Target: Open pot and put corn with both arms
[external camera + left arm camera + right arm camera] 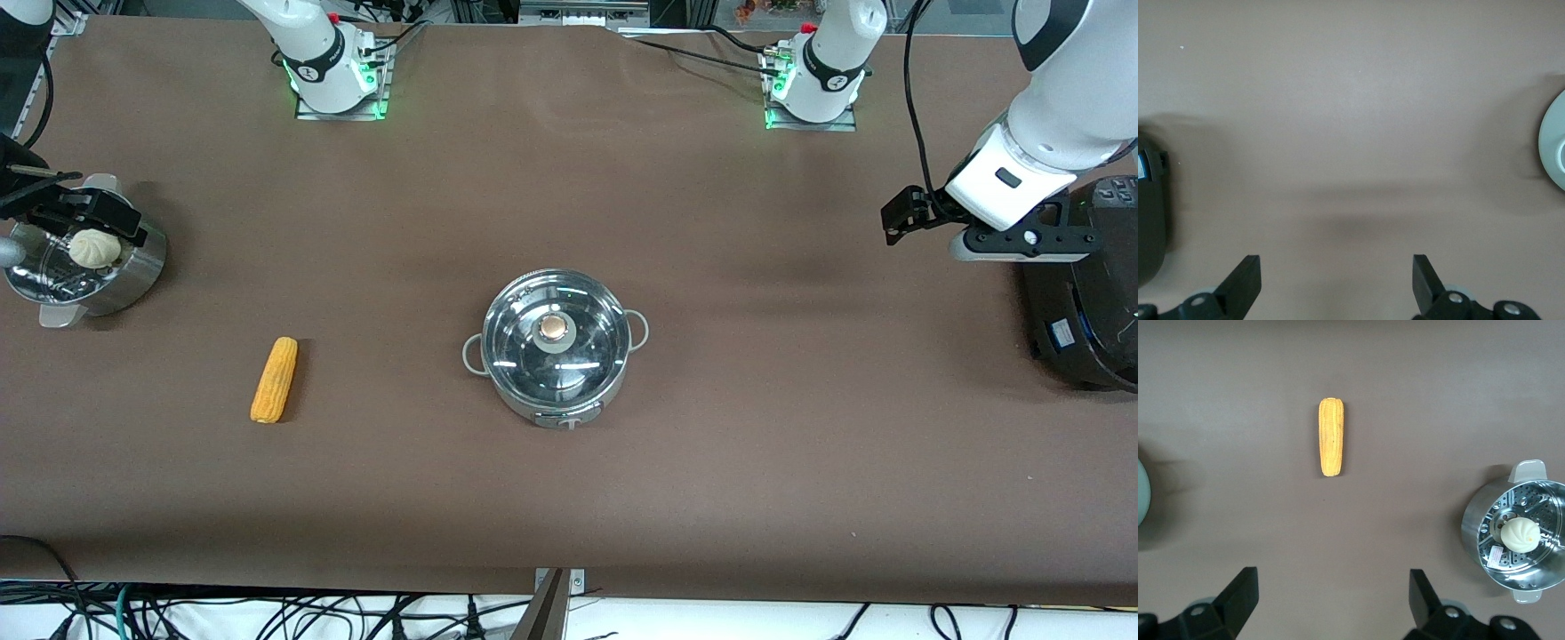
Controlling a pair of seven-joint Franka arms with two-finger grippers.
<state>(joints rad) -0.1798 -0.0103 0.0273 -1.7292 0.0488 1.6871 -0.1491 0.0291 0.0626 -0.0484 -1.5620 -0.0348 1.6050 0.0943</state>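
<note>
Steel pot [553,347], lid on, sits mid-table between your grippers. Your left gripper [1337,285] hangs spread over bare cloth beside the rice cooker [1089,293]. Your right gripper [1333,603] hangs spread by the steamer [1515,533], corn [1331,437] lying just ahead.

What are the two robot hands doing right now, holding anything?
Left hand: open, holding nothing, over bare table beside the black rice cooker.
Right hand: open, holding nothing, up by the steamer.
</note>
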